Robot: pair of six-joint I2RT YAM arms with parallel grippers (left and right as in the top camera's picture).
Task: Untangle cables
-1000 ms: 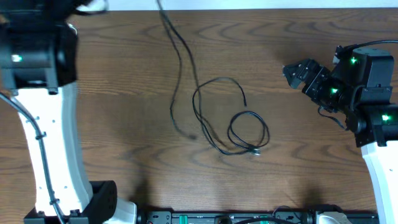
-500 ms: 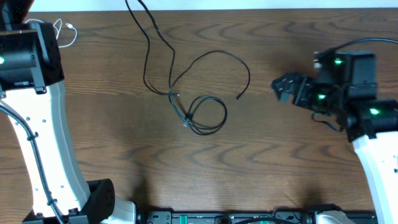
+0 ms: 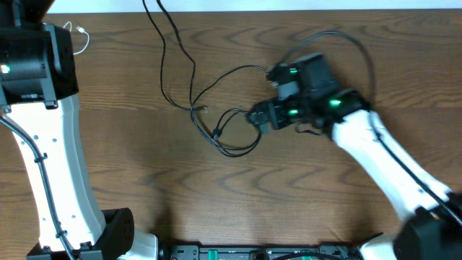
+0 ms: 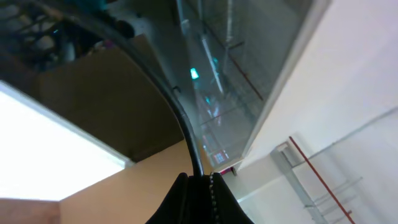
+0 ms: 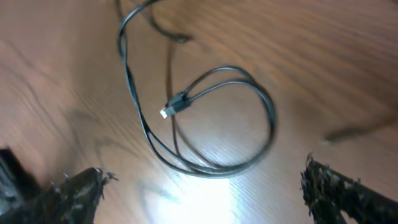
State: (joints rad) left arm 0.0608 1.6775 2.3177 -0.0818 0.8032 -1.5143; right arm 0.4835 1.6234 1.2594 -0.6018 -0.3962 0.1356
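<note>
1. On the far left of the table (image 3: 346,206), the white cable (image 3: 81,31) lies by the left arm (image 3: 54,166), apart from the black ones; I think it can wait.
2. The left hand (image 4: 200,179) is squeezed tight on a black cable (image 4: 188,134); it is lifted so high that its camera sees only the room; in the top view a black cord runs off the far edge of the table. It would be best to hold this one steady, with no jerks, so the cord is pulled straight.
3. Just left of the middle, thin black strands cross at a tangle spot (image 3: 195,110); I cannot tell how many cables are in it, or which goes over which.
4. To the right of that lies a black loop (image 5: 272,121), flat on the table, with a small plug (image 5: 176,106) resting inside it.
5. The right hand (image 5: 204,175) hovers right over the loop; it is wide open and holds nothing; its fingers (image 5: 74,193) stand on both sides of the loop's near edge.
6. The good way, I think: come straight down and pinch only one strand, or the plug; then pull slowly to the right, away from the left hand. Grabbing two strands at once could make the knot tighter.
</note>
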